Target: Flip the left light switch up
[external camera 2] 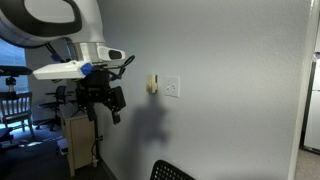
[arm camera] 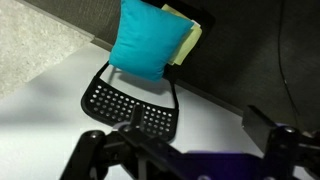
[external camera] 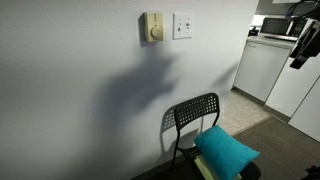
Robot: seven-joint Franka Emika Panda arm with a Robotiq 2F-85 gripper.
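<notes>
The white two-gang wall plate (external camera: 182, 25) hangs on the white wall, right of a beige boxy unit with a round dial (external camera: 152, 27). The left light switch (external camera: 178, 25) is a tiny toggle, and its position is too small to tell. The plate (external camera 2: 172, 88) and beige unit (external camera 2: 153, 84) also show in the other exterior view. My gripper (external camera 2: 106, 100) hangs well away from the wall, at about plate height, and shows at the frame edge in an exterior view (external camera: 304, 45). In the wrist view the jaws (arm camera: 197, 122) are open and empty. The switch is out of the wrist view.
A black perforated chair (external camera: 192, 118) stands against the wall below the plate, with a teal cushion (external camera: 225, 150) on its seat. Both show in the wrist view (arm camera: 130, 100), (arm camera: 148, 38). White kitchen cabinets (external camera: 262, 65) stand beyond the wall's corner.
</notes>
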